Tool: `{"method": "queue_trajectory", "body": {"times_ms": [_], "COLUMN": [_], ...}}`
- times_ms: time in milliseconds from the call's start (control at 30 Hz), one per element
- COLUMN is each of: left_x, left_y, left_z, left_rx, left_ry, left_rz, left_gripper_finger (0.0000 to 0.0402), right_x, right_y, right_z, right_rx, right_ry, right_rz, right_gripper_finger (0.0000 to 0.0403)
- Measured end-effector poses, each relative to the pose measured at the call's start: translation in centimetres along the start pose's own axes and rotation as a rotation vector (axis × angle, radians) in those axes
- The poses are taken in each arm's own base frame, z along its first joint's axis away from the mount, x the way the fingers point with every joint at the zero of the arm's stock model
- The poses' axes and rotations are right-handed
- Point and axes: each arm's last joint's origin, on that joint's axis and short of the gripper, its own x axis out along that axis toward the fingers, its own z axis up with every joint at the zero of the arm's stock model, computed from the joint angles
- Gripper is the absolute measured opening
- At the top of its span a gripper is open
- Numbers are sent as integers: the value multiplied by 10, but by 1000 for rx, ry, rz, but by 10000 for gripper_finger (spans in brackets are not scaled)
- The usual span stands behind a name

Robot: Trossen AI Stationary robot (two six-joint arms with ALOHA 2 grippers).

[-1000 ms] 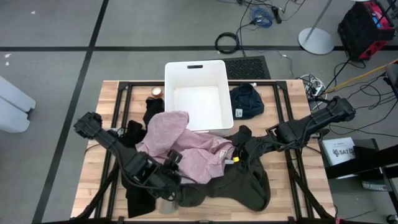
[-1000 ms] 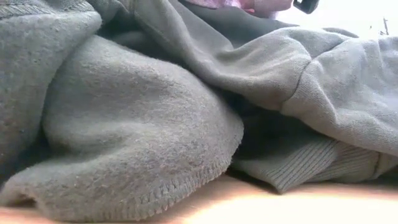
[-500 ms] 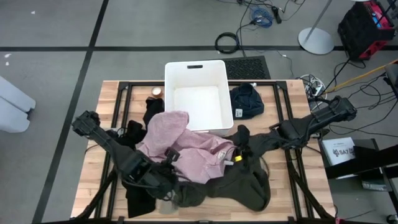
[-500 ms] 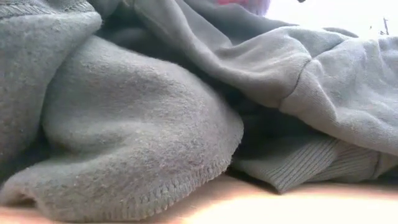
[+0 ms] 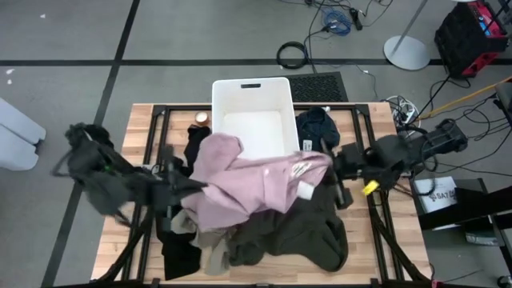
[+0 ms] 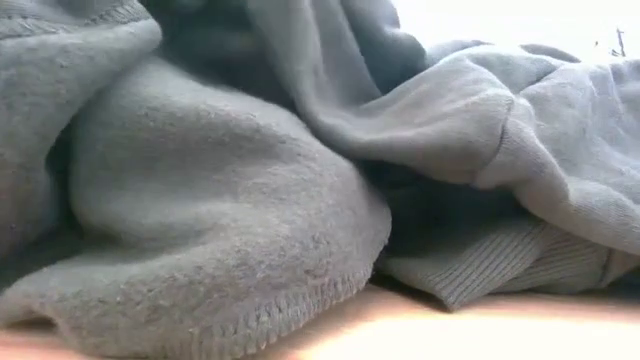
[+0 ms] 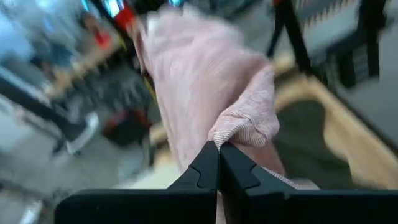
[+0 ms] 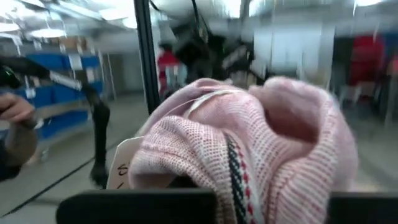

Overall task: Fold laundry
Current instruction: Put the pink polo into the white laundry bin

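Pink sweater (image 5: pixel 252 186) hung stretched between the left gripper (image 7: pixel 219 155) and right gripper (image 5: pixel 336 162), both clamped on it.

A: Note for you: in the low view the olive-grey garment (image 6: pixel 200 200) fills nearly everything, so you cannot see either arm or the bin there.

B: And from above?

A: The pink garment (image 5: pixel 256 188) covers the near wall of the white bin (image 5: pixel 250 96). The left gripper (image 5: pixel 178 194) is motion-blurred; you cannot make out its fingers in that view. The tan garment (image 5: pixel 210 248) shows only as a strip under the pink one.

B: Wrist views?

A: The room behind is smeared in both. In the right wrist view, the pink cloth hides the right gripper's fingertips, and you cannot read the white tag (image 8: pixel 121 165).
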Motion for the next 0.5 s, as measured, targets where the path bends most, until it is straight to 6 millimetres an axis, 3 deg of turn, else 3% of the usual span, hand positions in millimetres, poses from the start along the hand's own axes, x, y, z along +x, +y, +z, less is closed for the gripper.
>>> {"method": "queue_trajectory", "body": {"times_ms": [267,400,500], "left_x": [-23,-30,-29], "left_y": [28,48,69], "left_z": [31,37,30], "left_rx": [125,161,153], "left_ry": [-304,-349,-313], "left_rz": [147,285,372], "left_gripper_finger": [1,0,0], "right_x": [-5,-7,-2], "right_y": [-2,-12,-31], "right_z": [34,44,53], "right_rx": [-320,-471,-502], "right_ry": [-389,-496,-471], "right_rz": [188,92,9], "right_gripper_finger": [0,0,0]}}
